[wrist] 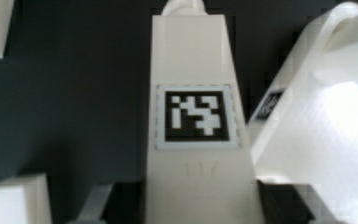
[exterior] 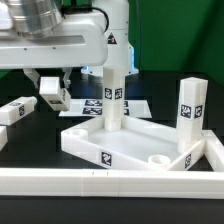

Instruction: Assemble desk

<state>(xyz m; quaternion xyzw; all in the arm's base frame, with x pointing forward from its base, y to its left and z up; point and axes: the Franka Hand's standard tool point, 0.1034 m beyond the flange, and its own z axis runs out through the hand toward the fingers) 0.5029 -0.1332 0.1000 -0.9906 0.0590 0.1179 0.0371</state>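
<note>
Leg [exterior: 113, 95] stands upright in the far corner socket of the desk slab [exterior: 85, 142], its long axis vertical. Gripper [exterior: 52, 95] hangs to the exterior view's left of it, apart, carrying a white leg. Its jaws stand closed on that leg.

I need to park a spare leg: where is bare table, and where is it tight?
Free: the dark table between the loose leg, the desk slab and the front rail. Crowded: behind the slab, around the marker board and the middle upright leg.
</note>
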